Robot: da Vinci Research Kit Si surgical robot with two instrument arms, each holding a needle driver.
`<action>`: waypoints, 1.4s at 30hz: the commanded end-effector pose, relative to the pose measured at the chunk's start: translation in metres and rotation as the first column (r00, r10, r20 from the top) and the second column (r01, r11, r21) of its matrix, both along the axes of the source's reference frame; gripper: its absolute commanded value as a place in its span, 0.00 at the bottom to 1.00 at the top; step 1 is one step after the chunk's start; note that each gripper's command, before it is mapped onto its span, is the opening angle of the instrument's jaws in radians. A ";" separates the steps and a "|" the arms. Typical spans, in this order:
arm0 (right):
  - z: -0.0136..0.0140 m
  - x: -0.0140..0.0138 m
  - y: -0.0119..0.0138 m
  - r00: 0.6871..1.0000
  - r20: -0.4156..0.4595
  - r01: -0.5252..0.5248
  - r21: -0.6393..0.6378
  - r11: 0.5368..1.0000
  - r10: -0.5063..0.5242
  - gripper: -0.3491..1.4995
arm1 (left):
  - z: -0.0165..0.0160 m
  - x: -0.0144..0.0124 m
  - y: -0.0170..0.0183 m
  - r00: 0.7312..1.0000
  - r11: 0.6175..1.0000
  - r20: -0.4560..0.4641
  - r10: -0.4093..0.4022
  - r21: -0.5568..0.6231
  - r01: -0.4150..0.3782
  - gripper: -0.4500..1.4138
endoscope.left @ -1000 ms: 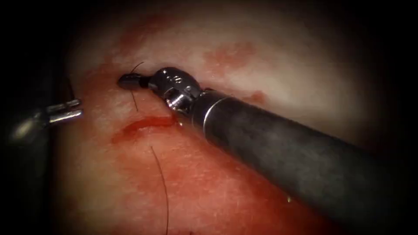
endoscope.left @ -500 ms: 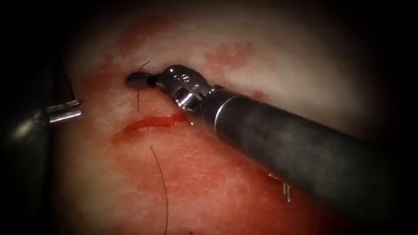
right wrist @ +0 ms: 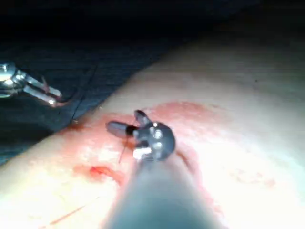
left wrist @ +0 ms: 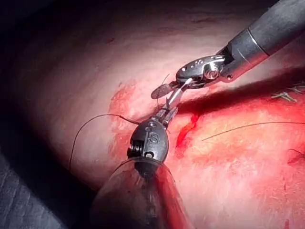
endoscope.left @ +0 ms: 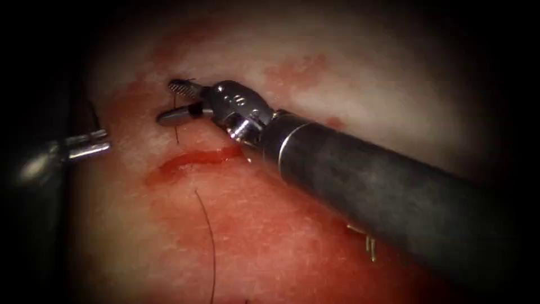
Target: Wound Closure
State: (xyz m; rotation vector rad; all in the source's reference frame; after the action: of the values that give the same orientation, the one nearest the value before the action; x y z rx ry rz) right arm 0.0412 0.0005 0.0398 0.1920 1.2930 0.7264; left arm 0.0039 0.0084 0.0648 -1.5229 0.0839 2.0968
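Opening is the change to note: the right arm's tool (endoscope.left: pixel 179 101), shut a second ago on the thread (endoscope.left: pixel 176 126) above the cut (endoscope.left: pixel 194 160), now has its jaws parted wide, one blade raised and one lowered, with the thin dark strand running between them and gripped by neither. It holds nothing. The shaft sits a little further right than before, crossing the cut's right end. The left arm's tool (endoscope.left: pixel 90 144) waits well apart at the left edge of the tissue (endoscope.left: pixel 360 90); its jaws look nearly closed with a thin dark strand held between them. I cannot find the needle. A second length of thread (endoscope.left: pixel 209 236) lies loose below the cut. Red fluid (endoscope.left: pixel 264 242) stains the surface around it. My reading: the strand is released, so no tension is on the stitch now.
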 end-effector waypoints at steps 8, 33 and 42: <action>0.0001 -0.0060 -0.0016 0.995 0.037 0.100 -0.272 0.957 -0.094 0.91 | 0.0038 -0.0006 0.0008 1.000 1.000 -0.015 -0.012 -0.005 0.012 0.00; 0.0011 -0.0100 -0.0076 0.991 0.017 0.137 -0.178 0.974 -0.136 0.83 | 0.0233 -0.0004 0.0062 0.985 0.997 -0.156 -0.070 0.028 0.075 0.00; 0.0018 -0.0091 -0.0087 0.989 0.021 0.149 -0.187 0.971 -0.148 0.84 | 0.0244 -0.0015 0.0067 0.980 0.985 -0.156 -0.122 0.099 0.139 0.17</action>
State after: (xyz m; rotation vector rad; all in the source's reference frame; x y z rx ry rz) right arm 0.0313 -0.0084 0.0411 0.1316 1.3143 0.4763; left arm 0.0026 0.0149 0.0886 -1.2559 0.1167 2.0746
